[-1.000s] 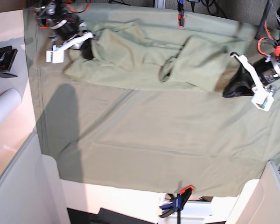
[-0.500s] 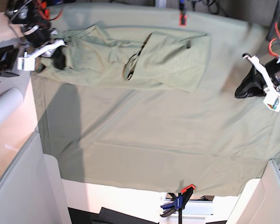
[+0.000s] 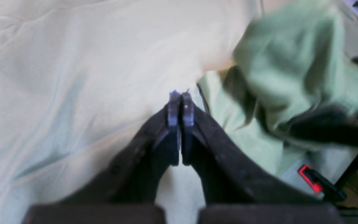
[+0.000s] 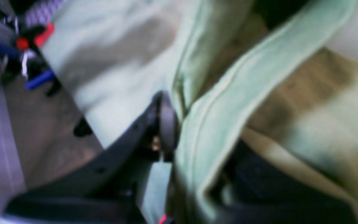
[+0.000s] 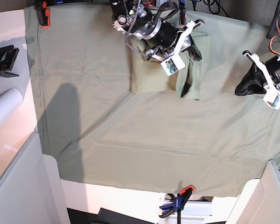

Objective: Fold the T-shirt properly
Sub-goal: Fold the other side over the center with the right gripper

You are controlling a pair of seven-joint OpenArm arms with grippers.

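Right pincer [image 4: 194,124] has carried the T-shirt's [image 5: 154,81] far end across, now still closed on the cloth; left pincer [image 3: 180,93] closed, empty; fold likely needs straightening.

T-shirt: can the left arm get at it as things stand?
Probably yes, at its near edge: the left hand is shut and empty, with only bare sheet between it and the T-shirt. The right hand is over the shirt, though, and may crowd it.
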